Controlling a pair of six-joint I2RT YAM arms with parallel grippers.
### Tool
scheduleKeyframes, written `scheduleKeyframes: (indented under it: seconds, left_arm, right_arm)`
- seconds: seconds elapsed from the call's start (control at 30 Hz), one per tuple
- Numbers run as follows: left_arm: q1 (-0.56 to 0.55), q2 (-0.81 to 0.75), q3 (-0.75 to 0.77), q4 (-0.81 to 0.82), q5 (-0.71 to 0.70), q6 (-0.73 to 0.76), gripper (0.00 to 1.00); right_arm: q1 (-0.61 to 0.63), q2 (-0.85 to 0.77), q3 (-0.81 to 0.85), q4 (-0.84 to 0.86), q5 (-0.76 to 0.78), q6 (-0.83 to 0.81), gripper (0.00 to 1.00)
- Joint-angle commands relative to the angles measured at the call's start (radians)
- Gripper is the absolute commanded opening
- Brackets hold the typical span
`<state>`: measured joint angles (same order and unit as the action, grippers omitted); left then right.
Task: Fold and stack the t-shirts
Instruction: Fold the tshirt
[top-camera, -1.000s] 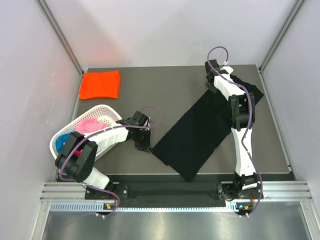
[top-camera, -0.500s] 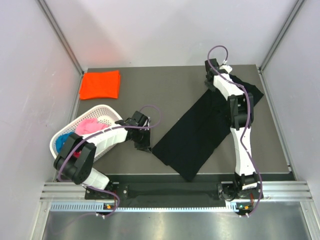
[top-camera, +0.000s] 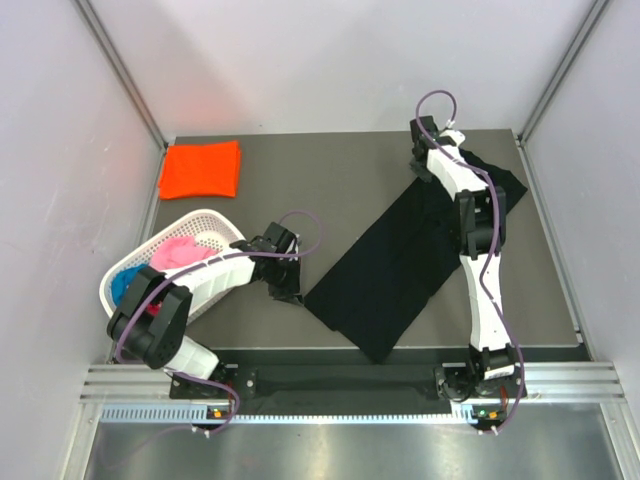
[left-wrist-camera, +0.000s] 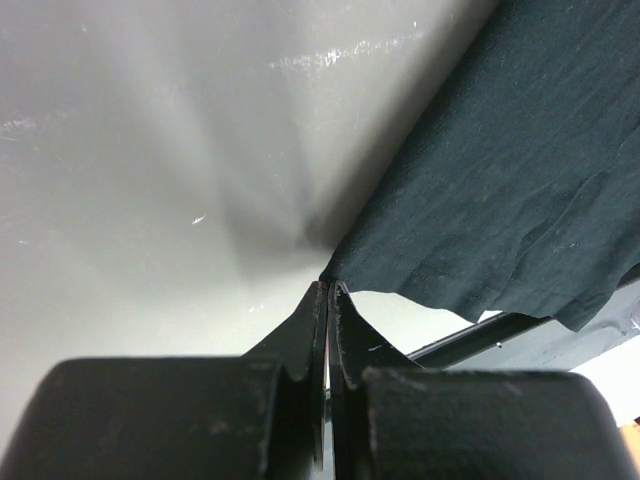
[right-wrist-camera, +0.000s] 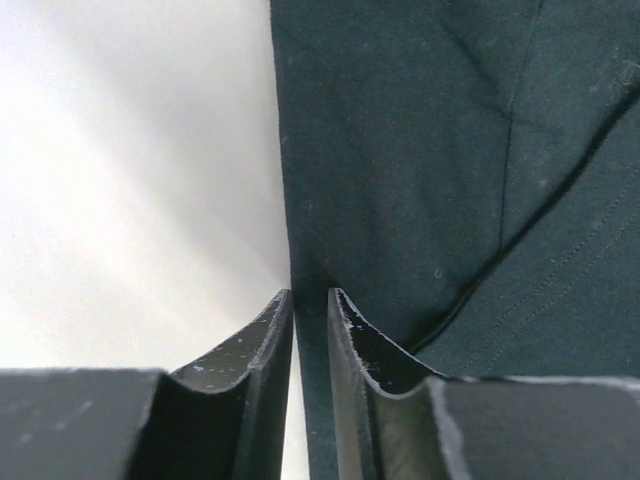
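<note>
A black t-shirt (top-camera: 400, 265) lies spread diagonally across the dark table. My left gripper (left-wrist-camera: 328, 287) is shut on its near left corner, low over the table; in the top view the left gripper (top-camera: 293, 290) sits at that corner. My right gripper (right-wrist-camera: 310, 296) is closed to a narrow gap with the shirt's straight edge (right-wrist-camera: 318, 400) between its fingers. From above, the right gripper (top-camera: 428, 172) is at the shirt's far end. An orange t-shirt (top-camera: 201, 169) lies folded at the far left.
A white lattice basket (top-camera: 215, 218) stands at the left edge behind my left arm, holding a pink shirt (top-camera: 181, 250) and a blue one (top-camera: 125, 281). The table's front rail (left-wrist-camera: 480, 335) runs just beyond the black shirt's near edge.
The right arm's elbow has shifted very slightly. The black t-shirt and the left arm stay where they were.
</note>
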<state>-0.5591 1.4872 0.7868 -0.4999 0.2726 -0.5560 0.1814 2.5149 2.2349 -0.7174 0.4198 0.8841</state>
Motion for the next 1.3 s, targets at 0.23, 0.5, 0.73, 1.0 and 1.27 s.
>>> scheduleKeyframes:
  seconds: [0.23,0.5,0.73,1.0,1.27]
  left_arm:
    - [0.001,-0.025,0.002,-0.006,0.016,-0.012,0.0]
    - [-0.001,-0.053,-0.02,-0.015,0.014,-0.027,0.0]
    - [0.001,-0.132,-0.047,-0.042,0.002,-0.062,0.0]
    - [-0.001,-0.214,-0.125,-0.037,0.031,-0.113,0.0]
    - [-0.004,-0.3,-0.17,-0.04,0.062,-0.162,0.0]
  right_arm:
    - [-0.023,0.09,0.06,-0.056,-0.024,-0.014,0.05]
    - [-0.01,0.093,0.04,0.114,-0.141,-0.054,0.0]
    - [0.029,0.093,0.028,0.231,-0.193,-0.066,0.0]
    - [0.089,0.114,0.042,0.309,-0.237,-0.022,0.0]
    - [0.147,0.117,0.057,0.345,-0.251,-0.001,0.0]
